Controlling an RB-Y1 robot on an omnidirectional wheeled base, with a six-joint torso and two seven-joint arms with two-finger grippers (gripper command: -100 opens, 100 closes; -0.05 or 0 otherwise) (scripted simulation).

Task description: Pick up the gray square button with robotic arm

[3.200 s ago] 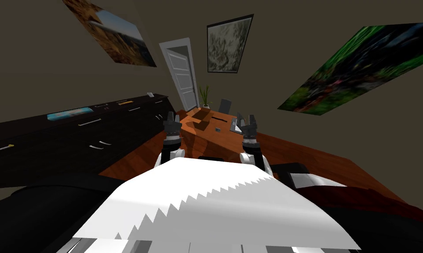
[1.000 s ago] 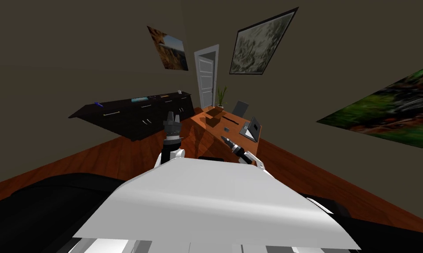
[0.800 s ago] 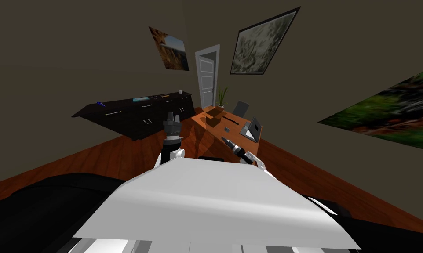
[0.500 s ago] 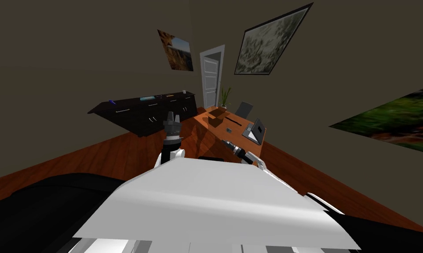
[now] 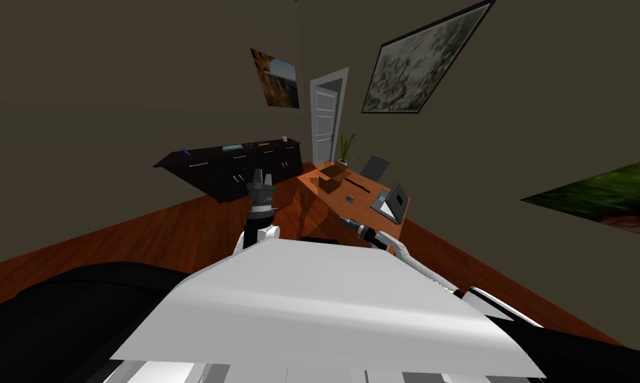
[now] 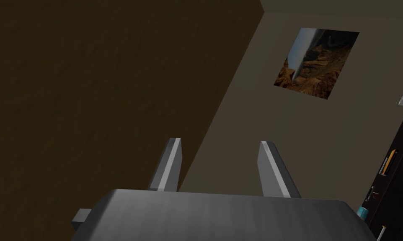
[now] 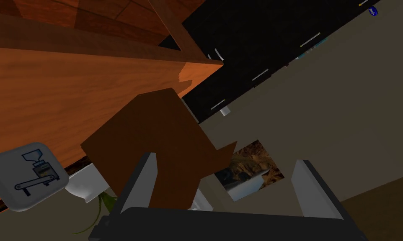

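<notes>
Orange-brown wood of the table (image 7: pixel 71 92) carries the gray square button (image 7: pixel 27 175), which stands upright on it with its face turned sideways. The button is a pale, rounded square with a small blue pictogram on it. Being square it has no long side; from my right hand it shows turned a little, nearly squared to my hand. It sits outside the gap between my right fingers (image 7: pixel 141 184), off to the side past the finger that overlaps the brown box (image 7: pixel 154 134), and it touches neither finger. Those two fingers stand wide apart with nothing between them. From the head view my right hand hangs low at the table's near end, short of the button, which stands on the top roughly between the box and a laptop (image 5: pixel 396 198) standing with its screen raised. At the far end of the table I see a potted plant (image 5: pixel 344 147) and a grey chair (image 5: pixel 376 166). A long dark sideboard (image 5: pixel 232 163) runs along the wall beyond the wooden floor (image 5: pixel 146 233). My left fingers (image 6: pixel 171 163) are parted as well and hold nothing, raised upright over the floor in front of that sideboard.
</notes>
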